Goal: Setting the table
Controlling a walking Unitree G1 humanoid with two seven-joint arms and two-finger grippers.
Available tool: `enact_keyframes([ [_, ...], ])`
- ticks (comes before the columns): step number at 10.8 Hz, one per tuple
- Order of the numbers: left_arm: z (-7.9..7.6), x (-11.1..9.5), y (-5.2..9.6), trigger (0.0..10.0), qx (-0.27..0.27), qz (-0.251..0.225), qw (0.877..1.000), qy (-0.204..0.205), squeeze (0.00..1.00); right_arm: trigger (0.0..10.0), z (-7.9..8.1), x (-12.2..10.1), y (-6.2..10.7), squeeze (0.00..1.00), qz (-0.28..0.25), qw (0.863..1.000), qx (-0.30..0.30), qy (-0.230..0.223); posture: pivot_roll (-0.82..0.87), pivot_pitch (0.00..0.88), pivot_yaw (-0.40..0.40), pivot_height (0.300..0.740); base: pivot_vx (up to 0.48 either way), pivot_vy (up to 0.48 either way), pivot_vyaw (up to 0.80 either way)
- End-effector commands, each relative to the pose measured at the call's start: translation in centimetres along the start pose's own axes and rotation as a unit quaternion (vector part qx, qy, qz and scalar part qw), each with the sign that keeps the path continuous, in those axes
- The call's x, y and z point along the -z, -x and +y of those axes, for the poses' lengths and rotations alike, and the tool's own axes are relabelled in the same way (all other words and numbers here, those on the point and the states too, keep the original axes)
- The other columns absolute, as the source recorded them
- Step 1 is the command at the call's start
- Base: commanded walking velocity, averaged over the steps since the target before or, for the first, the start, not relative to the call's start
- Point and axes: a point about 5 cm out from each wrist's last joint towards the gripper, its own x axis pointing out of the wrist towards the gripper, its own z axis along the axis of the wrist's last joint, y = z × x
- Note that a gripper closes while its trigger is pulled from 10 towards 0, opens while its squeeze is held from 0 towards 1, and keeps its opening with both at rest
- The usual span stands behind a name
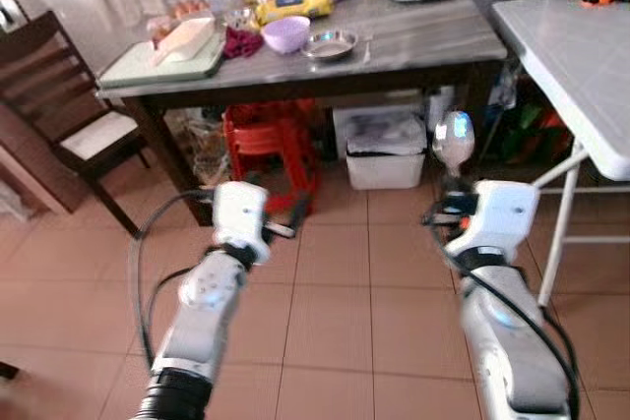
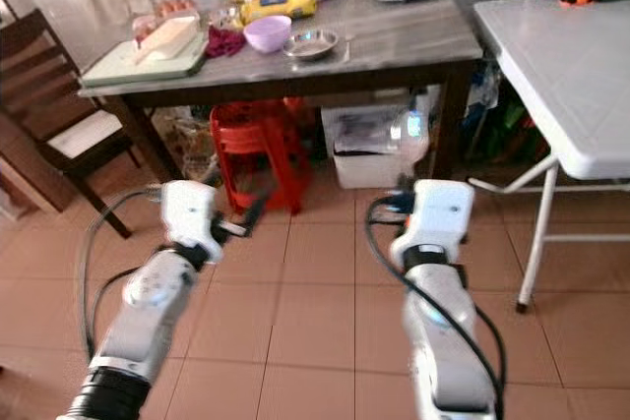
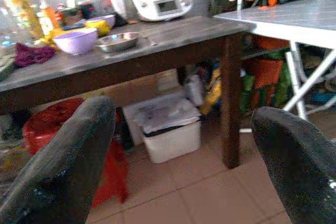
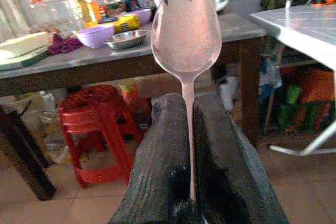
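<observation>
Right wrist view is showing the right gripper (image 4: pixel 185 145) clamping the handle of a spoon (image 4: pixel 186 30) between its two black fingers, bowl pointing up and forward, well short of the dark bench (image 1: pixel 413 41). The left gripper (image 3: pixel 184 156) is hanging with its fingers wide apart, holding nothing.

On the bench, a purple bowl (image 1: pixel 285 33) and a metal dish (image 1: pixel 330 43) are sitting near the middle, toward the front edge, with a tray (image 1: pixel 162 64) at the left corner. The bare stretch toward the right front corner is looking like the likeliest spot for the spoon.

Doing this well probably means walking closer first while keeping the spoon upright, since its thin handle could be slipping in the grip. The white folding bench (image 1: pixel 581 66) on the right and the red stool (image 1: pixel 271 140) underneath are worth steering around.
</observation>
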Motion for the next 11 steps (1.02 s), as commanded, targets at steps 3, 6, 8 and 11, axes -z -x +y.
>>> enact_keyframes([
  [3,0.55,-0.7,0.07,10.0,0.004,-0.013,1.0,-0.001,0.0,10.0,0.27,-0.41,0.0,0.0,-0.009,1.0,-0.005,-0.002,-0.15,0.034,0.149,0.74,0.309,0.0,0.0],
  [6,0.56,-0.7,0.06,10.0,0.01,-0.013,1.0,0.0,0.0,10.0,0.27,-0.36,-0.01,0.0,-0.009,1.0,-0.004,-0.002,-0.15,0.035,0.153,0.74,0.37,0.0,0.0],
  [8,0.52,-0.71,0.05,10.0,0.013,-0.013,1.0,0.0,0.0,10.0,0.33,-0.28,0.0,0.0,-0.008,1.0,-0.005,0.0,-0.15,0.034,0.154,0.74,0.392,0.0,0.0],
  [11,0.5,-0.67,0.11,10.0,0.016,-0.012,1.0,0.0,0.0,10.0,0.56,-0.24,-0.02,0.0,-0.01,1.0,-0.01,0.005,-0.15,0.032,0.155,0.74,0.48,0.0,0.0],
])
